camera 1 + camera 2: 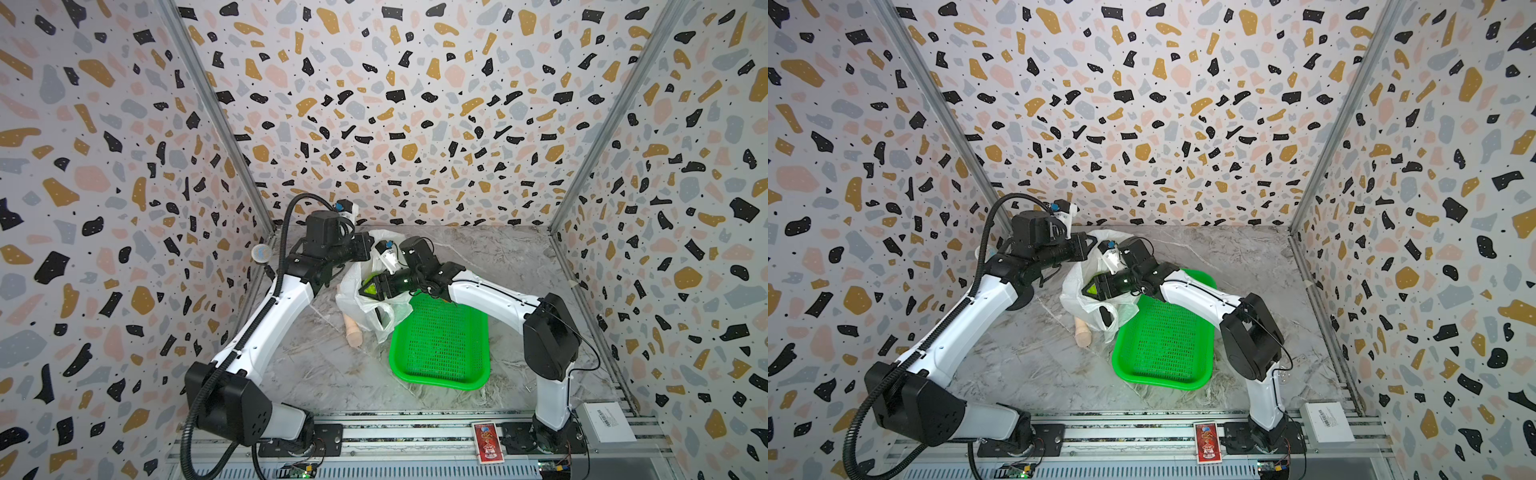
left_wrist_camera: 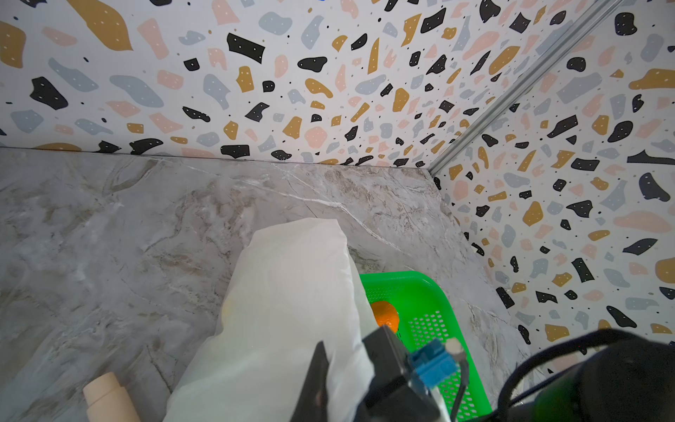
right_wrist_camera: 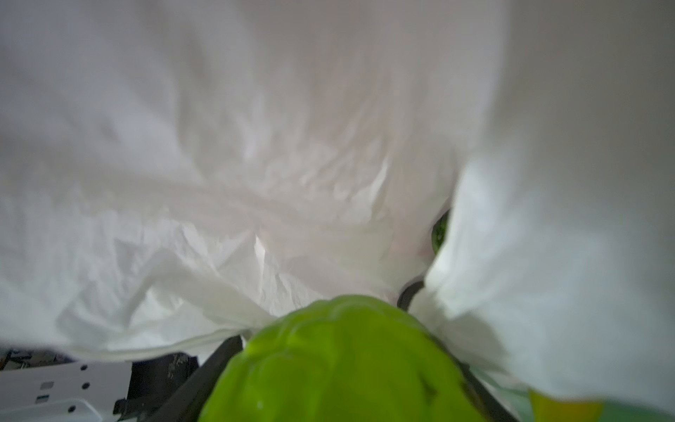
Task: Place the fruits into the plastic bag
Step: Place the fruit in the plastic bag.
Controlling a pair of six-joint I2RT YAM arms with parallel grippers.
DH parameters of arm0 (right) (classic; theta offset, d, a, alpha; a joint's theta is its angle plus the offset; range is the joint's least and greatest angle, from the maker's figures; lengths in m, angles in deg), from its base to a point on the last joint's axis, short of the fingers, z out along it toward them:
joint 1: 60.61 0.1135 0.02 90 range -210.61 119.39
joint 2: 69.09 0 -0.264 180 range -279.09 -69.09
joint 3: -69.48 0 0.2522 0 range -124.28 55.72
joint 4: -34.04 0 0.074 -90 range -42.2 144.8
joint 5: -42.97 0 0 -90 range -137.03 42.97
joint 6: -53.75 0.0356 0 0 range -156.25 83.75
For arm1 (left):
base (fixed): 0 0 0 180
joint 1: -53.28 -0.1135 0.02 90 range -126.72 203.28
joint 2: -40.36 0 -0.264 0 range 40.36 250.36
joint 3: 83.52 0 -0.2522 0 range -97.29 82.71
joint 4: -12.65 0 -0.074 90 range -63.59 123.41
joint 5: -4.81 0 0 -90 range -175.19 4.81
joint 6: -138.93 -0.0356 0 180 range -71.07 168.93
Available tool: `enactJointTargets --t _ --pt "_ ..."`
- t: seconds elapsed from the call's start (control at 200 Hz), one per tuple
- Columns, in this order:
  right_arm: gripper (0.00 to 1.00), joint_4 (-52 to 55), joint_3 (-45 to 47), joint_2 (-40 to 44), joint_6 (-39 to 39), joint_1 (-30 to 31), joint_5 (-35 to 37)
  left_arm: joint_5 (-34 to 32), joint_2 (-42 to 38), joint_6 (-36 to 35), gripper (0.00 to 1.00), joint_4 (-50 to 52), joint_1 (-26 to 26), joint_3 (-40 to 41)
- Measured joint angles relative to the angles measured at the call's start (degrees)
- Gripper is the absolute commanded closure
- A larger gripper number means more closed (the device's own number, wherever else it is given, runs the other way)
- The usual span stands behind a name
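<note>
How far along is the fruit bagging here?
Looks late: only the orange shows in the green basket. In hand: the left gripper grips the plastic bag by its edge while the right gripper holds the light green fruit at its mouth. Left: drop that fruit in, then bag the orange. The bag's contents are mostly hidden.

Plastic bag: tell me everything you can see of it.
The plastic bag is thin, crinkly, translucent white film, slumped on the marble table between the arms. One loop handle droops at its near end, and that side overlaps the green basket. A wooden stick pokes out beside it. The left end effector looks shut on its raised far edge. The right end effector, holding a green fruit, reaches into its mouth.
</note>
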Motion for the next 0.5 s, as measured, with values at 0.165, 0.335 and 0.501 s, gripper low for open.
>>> enactJointTargets --t 0.165,0.335,0.501 --pt "0.17 0.4 -4.5 -2.3 3.3 -2.2 5.6 0.1 -0.3 0.0 1.0 -0.4 0.0 0.2" --pt "0.01 2.5 -5.9 -3.8 5.3 -4.6 10.4 0.3 -0.3 0.0 1.0 -0.3 0.0 0.2" --pt "0.01 3.8 -3.8 -2.5 5.1 -6.4 14.8 0.3 -0.3 -0.1 1.0 -0.2 0.0 0.2"
